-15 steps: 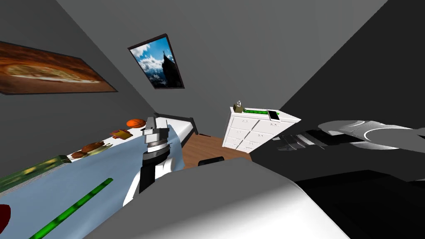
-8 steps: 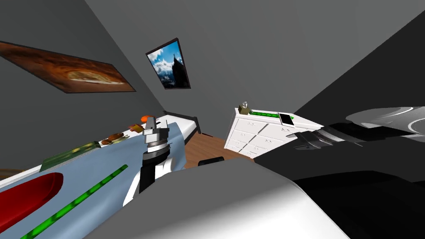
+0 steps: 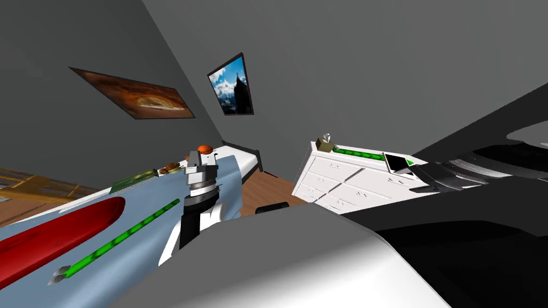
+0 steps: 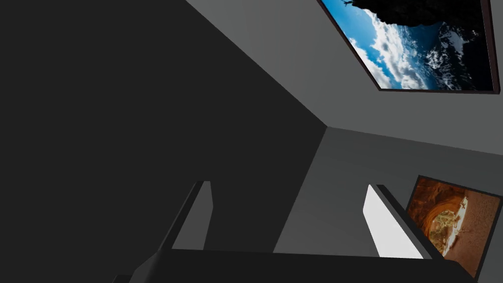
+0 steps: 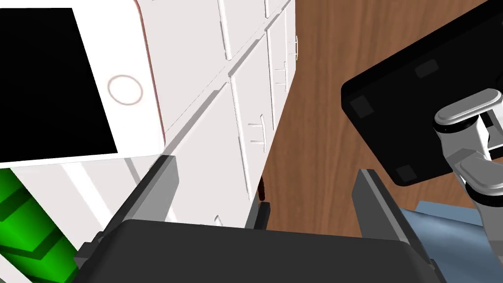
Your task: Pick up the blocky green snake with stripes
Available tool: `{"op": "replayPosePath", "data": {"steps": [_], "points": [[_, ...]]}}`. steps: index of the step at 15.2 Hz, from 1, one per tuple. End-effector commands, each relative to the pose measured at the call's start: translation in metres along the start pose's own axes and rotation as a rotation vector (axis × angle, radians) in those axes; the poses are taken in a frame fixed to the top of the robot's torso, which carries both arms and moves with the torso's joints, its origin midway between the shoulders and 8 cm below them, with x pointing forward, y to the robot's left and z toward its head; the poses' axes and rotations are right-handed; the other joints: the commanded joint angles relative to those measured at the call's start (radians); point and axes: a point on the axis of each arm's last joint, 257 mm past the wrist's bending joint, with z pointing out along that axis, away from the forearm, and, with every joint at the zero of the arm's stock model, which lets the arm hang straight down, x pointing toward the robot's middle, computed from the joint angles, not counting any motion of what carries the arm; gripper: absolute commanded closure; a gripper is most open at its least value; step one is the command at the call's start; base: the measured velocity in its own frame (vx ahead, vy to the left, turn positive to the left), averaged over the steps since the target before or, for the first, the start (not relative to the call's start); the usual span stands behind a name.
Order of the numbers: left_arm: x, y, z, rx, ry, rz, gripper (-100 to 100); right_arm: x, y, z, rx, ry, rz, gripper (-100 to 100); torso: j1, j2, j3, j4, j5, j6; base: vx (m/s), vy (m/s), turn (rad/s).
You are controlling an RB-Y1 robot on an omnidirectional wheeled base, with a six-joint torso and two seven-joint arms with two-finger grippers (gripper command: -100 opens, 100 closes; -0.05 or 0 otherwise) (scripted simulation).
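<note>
The blocky green snake (image 3: pixel 357 154) with darker stripes lies along the top of a white dresser (image 3: pixel 342 184), between a tissue box (image 3: pixel 324 143) and a white phone (image 3: pixel 397 162). In the right wrist view one end of the snake (image 5: pixel 27 231) shows beside the phone (image 5: pixel 73 83). My right gripper (image 5: pixel 265 164) is open with nothing between its fingers, hanging over the dresser's front edge (image 5: pixel 211 113) just past the phone. In the head view the right gripper (image 3: pixel 423 179) is at the dresser's near end. My left gripper (image 3: pixel 200 156) is raised over the bed, and its wrist view shows the left gripper (image 4: pixel 287 184) open.
A bed with a pale blue cover (image 3: pixel 144 214) on my left carries a long green striped rod (image 3: pixel 123 238), a red oblong (image 3: pixel 59 235), a basketball (image 3: pixel 204 149) and several small items. Wooden floor (image 3: pixel 267 190) lies between bed and dresser.
My head view has swung, so bed and dresser shifted right in the picture. The right gripper has come closer to the dresser's near end by the phone. The left arm is unmoved.
</note>
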Motion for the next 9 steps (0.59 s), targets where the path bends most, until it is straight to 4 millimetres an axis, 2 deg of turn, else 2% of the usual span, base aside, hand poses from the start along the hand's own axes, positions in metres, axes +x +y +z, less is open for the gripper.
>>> {"op": "replayPosePath", "data": {"steps": [1,3,4,6,8,9], "points": [[0.0,0.0,0.0,0.0,0.0,0.0,0,0.013,-0.005,-0.024,0.027,0.048,-0.004,-100,0.0,0.0,0.0,0.0,0.0,0.0,0.102,-0.073,0.267],[0.0,0.0,0.0,0.0,0.0,0.0,0,0.013,-0.005,-0.024,0.027,0.048,-0.004,-100,0.0,-0.003,-0.002,-0.001,0.0,0.0,0.091,-0.065,0.161],[0.0,0.0,0.0,0.0,0.0,0.0,0,0.02,-0.007,-0.038,0.038,0.073,-0.005,-100,0.0,-0.002,-0.001,0.0,-0.001,0.001,0.057,-0.064,0.208],[0.0,0.0,0.0,0.0,0.0,0.0,0,0.031,-0.006,-0.055,0.048,0.106,-0.004,-100,-0.003,-0.003,-0.002,-0.001,0.0,-0.002,0.13,-0.145,0.467],[0.0,0.0,0.0,0.0,0.0,0.0,0,0.031,-0.006,-0.055,0.048,0.106,-0.004,-100,-0.006,-0.007,-0.004,-0.002,-0.002,0.0,0.144,-0.125,0.17],[0.0,0.0,0.0,0.0,0.0,0.0,0,0.037,0.001,-0.056,0.033,0.115,-0.002,-100,-0.004,-0.006,-0.004,-0.002,-0.002,0.001,0.128,-0.12,0.157]]}}
